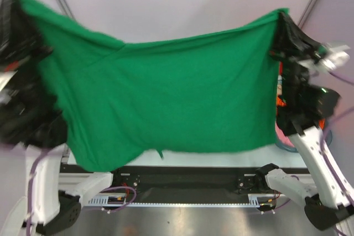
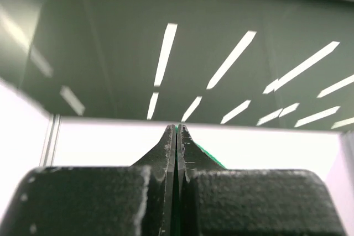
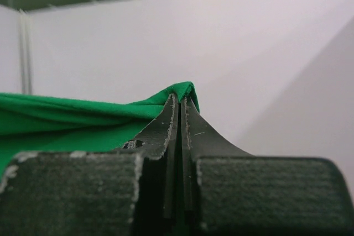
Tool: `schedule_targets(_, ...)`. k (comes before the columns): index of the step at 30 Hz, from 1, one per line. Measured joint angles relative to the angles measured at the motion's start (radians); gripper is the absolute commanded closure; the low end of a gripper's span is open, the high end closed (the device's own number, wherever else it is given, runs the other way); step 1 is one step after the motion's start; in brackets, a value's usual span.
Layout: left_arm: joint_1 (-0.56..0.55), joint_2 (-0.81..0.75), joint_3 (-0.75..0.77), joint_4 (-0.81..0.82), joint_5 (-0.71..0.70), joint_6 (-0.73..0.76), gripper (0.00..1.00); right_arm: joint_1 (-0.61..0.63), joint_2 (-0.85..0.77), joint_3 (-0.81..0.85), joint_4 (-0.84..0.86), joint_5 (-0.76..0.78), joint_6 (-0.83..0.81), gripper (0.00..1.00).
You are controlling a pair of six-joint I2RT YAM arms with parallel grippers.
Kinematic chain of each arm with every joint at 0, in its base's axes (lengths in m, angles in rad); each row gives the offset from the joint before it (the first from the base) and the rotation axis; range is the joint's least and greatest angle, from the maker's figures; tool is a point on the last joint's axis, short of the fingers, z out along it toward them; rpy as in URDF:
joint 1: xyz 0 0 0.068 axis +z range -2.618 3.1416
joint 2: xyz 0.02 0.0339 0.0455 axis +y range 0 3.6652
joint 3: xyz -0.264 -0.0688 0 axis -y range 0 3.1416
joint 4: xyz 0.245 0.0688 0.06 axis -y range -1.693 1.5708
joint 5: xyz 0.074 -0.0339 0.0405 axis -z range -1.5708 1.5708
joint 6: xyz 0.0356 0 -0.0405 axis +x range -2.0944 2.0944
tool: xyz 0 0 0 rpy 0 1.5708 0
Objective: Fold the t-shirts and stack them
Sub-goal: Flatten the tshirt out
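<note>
We can read no text, label, brand, number or sign in any of the three views. The bright green soft cloth t-shirt [image 1: 166, 98] shows us only plain solid colour on the side we see.

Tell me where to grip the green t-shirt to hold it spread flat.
At its two upper corners, coming in from the outer sides. The left gripper and right gripper are each shut on one such corner, and the green t-shirt hangs open between them, its top edge only sagging slightly.
</note>
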Motion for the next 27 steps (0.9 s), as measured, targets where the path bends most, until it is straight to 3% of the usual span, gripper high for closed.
schedule_targets(7, 0.018, 0.328, -0.109, 0.037, -0.095, 0.045, 1.00, -0.095, 0.288, -0.067, 0.046, 0.069, 0.014, 1.00)
schedule_targets(14, 0.045, 0.784, -0.247, 0.051, -0.113, 0.045, 1.00, -0.131, 0.616, -0.193, 0.171, 0.134, 0.029, 1.00)
schedule_targets(22, 0.045, 1.250, -0.161, 0.041, -0.119, -0.058, 0.99, -0.189, 1.034, -0.182, 0.246, 0.150, 0.077, 1.00)
schedule_targets(27, 0.045, 1.347, -0.116, 0.021, -0.119, -0.131, 0.99, -0.222, 1.097, -0.163, 0.241, 0.150, 0.090, 1.00)
